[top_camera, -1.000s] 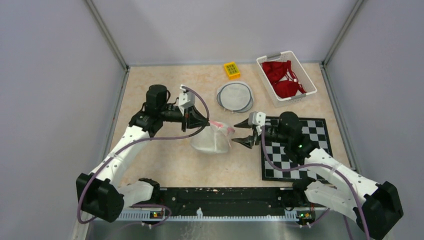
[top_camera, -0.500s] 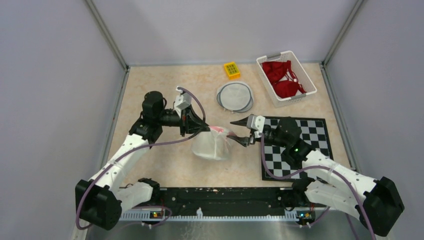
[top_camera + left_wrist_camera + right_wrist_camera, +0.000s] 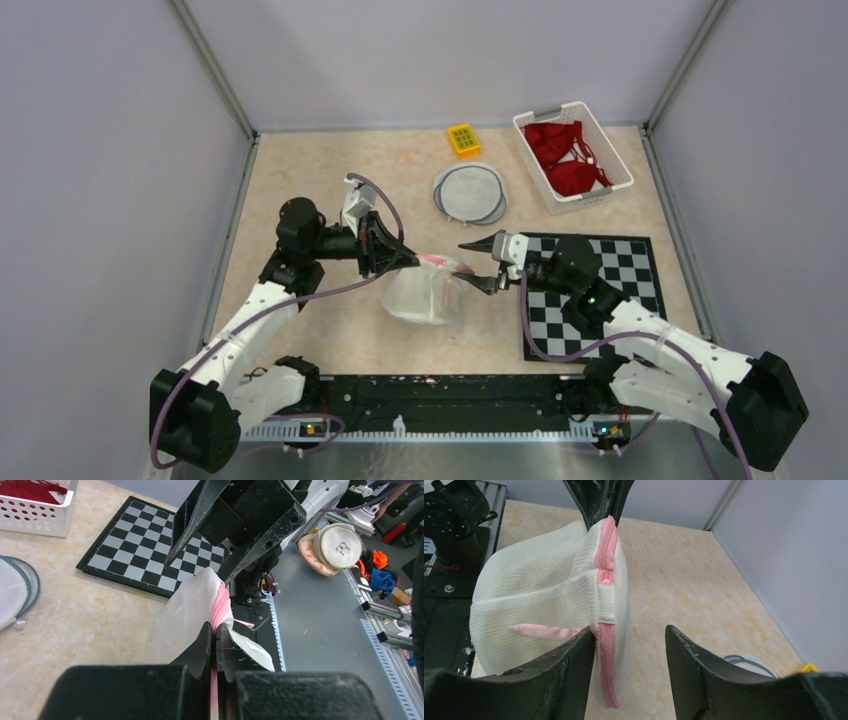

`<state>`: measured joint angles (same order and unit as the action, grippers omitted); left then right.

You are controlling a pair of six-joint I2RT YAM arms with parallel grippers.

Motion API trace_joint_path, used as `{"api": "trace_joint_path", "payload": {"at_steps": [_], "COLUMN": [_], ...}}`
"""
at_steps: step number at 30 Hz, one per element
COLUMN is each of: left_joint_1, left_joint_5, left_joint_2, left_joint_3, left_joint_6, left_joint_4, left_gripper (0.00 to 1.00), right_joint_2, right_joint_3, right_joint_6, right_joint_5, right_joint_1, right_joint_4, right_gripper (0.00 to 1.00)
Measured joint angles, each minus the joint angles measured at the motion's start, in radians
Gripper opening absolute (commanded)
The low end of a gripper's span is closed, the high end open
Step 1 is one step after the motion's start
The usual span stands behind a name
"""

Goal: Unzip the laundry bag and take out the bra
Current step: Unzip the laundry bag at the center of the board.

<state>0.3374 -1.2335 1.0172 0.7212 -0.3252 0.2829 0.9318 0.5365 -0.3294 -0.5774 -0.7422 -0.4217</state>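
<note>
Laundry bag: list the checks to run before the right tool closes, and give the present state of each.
1. Left tool shut on the laundry bag at its pink zipper: ok.
2. Right tool open, one finger on each side of the zipper: ok.
3. Zipper pull in sight: cannot tell; a white fabric tab crosses the zipper there.
4. Zipper undone: not ok, closed along the visible stretch.
5. Bra visible inside the bag: cannot tell, the mesh hides the contents.
</note>
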Motion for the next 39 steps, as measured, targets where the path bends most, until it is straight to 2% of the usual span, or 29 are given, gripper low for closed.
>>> {"api": "trace_joint_path", "payload": {"at_steps": [3, 7, 8, 9, 10, 11, 14, 16, 18, 26, 29, 34, 39], "left_joint_1": [0.0, 0.0, 0.0, 0.0, 0.0, 0.0, 0.0, 0.0, 0.0, 0.008, 0.034, 0.123, 0.174], "left_joint_5": [0.009, 0.022, 0.024, 0.026, 0.028, 0.03, 0.036, 0.051, 0.076, 0.158, 0.185, 0.234, 0.262], "left_joint_2": [-0.001, -0.001, -0.001, -0.001, -0.001, -0.001, -0.001, -0.003, -0.005, -0.006, -0.002, 0.045, 0.093], "left_joint_3": [-0.022, -0.026, -0.026, -0.027, -0.028, -0.028, -0.029, -0.025, 0.001, 0.209, 0.232, 0.251, 0.251], "left_joint_6": [-0.069, -0.13, -0.144, -0.156, -0.166, -0.173, -0.167, -0.122, -0.046, 0.343, 0.418, 0.476, 0.476], "left_joint_4": [0.055, 0.105, 0.117, 0.129, 0.138, 0.142, 0.13, 0.076, -0.032, -0.433, -0.515, -0.591, -0.608], "left_gripper": [0.0, 0.0, 0.0, 0.0, 0.02, 0.06, 0.34, 0.55, 0.65, 0.72, 0.72, 0.73, 0.68], "right_joint_2": [0.0, 0.0, 0.0, 0.0, 0.0, 0.0, 0.0, 0.0, 0.0, -0.013, -0.013, -0.012, -0.01], "right_joint_3": [0.0, 0.0, 0.0, 0.0, 0.0, 0.0, 0.001, 0.003, 0.009, 0.028, 0.028, 0.037, 0.06], "right_joint_6": [-0.004, -0.012, -0.015, -0.018, -0.019, -0.023, -0.028, -0.028, -0.026, 0.034, 0.066, 0.096, 0.106], "right_joint_5": [-0.004, -0.014, -0.016, -0.017, -0.018, -0.018, -0.006, -0.006, -0.006, -0.012, -0.016, -0.018, -0.018], "right_joint_1": [-0.002, -0.003, -0.004, -0.006, -0.008, -0.01, -0.01, -0.01, -0.01, -0.01, -0.01, -0.01, -0.01], "right_joint_4": [0.002, 0.003, 0.004, 0.004, 0.004, 0.005, 0.014, 0.034, 0.071, 0.2, 0.232, 0.28, 0.301], "right_gripper": [0.53, 0.38, 0.3, 0.18, 0.01, 0.0, 0.0, 0.0, 0.0, 0.0, 0.0, 0.0, 0.0]}}
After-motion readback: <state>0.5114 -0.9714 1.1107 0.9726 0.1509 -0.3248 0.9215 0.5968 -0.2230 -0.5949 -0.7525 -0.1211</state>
